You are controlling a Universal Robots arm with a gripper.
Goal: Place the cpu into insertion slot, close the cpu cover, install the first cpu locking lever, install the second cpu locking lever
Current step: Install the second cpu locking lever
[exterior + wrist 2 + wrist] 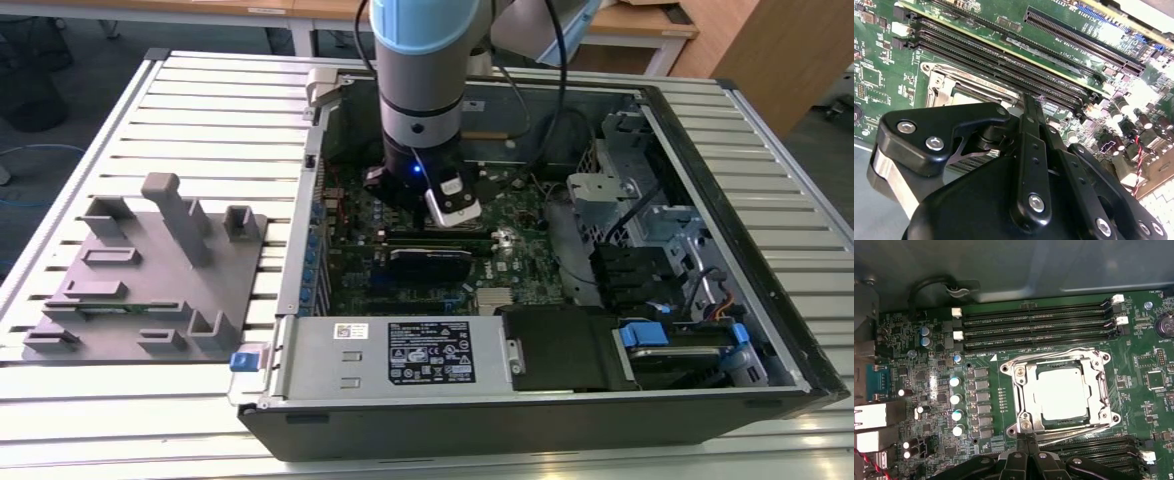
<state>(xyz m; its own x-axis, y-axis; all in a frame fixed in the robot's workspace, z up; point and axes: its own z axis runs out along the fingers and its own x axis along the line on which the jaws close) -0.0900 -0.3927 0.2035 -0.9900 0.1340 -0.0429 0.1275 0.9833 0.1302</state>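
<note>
Gripper (1026,440), fingers pinched together on nothing visible, hangs at the near edge of the socket (1015,390). By the look of it, the cpu (1061,392) is seated and the cover (1024,375) lies shut around it; whether either lever (1074,426) is hooked I cannot tell. Capacitors (956,399) stand beside the socket; beyond it run memory slots (1034,325), close on that side.

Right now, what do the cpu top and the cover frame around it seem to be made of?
The cpu: its top looks like smooth, shiny metal, washed out to bright white by glare. The cpu cover: seemingly polished steel, with bright mirror-like glints along its bent edges and screws.
</note>
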